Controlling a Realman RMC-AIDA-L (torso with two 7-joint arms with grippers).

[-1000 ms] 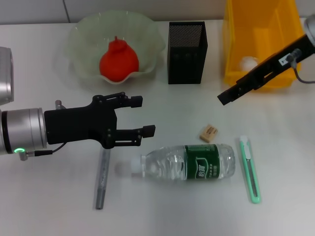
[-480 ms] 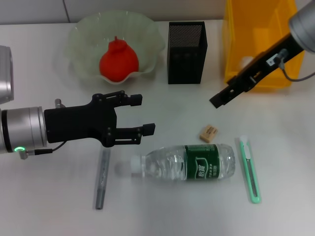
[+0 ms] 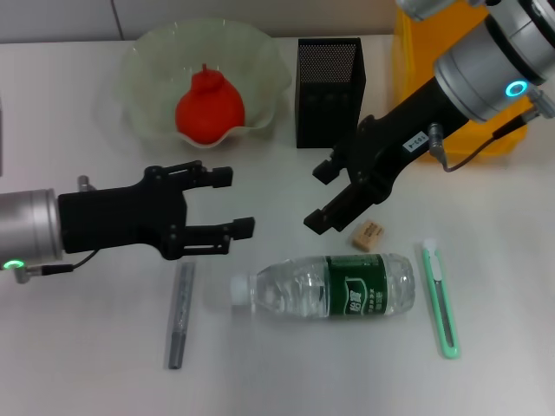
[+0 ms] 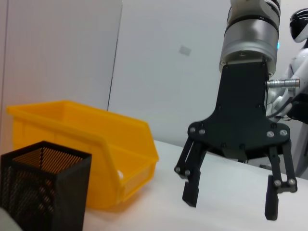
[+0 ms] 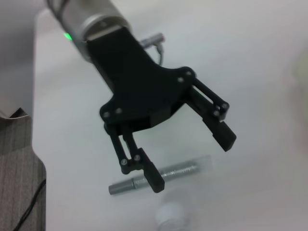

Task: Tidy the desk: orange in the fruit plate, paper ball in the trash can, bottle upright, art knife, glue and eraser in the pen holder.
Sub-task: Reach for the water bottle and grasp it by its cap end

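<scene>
**Control:** What's on your head view?

**Operator:** I see the orange [image 3: 208,107] sitting in the fruit plate [image 3: 147,61] at the back of the desk [image 3: 78,347]. The pen holder [image 3: 329,80] stands beside the plate, with the trash can [image 3: 408,113] next to it. The bottle [image 3: 328,285] lies on its side near the front, cap toward my left arm. The eraser [image 3: 368,235] is just behind the bottle, the art knife [image 3: 441,299] lies off its base end, and the glue [image 3: 179,314] lies off its cap end. My left gripper [image 3: 231,202] hovers above the glue's far end, fingers apart and holding nothing. My right gripper [image 3: 323,195] hangs in front of the pen holder, near the eraser, fingers spread and empty.

**Control:** Left wrist?

**Operator:** It looks across at the right gripper [image 4: 233,198], jaws wide, nothing between them. The pen holder [image 4: 43,187] and the trash can [image 4: 91,144] stand off to the side.

**Control:** Right wrist?

**Operator:** I see the left gripper [image 5: 192,159] from above, fingers parted, the glue [image 5: 159,175] on the desk beneath it, and the bottle's cap [image 5: 171,214] just beside that. I can't make out the paper ball anywhere.
</scene>
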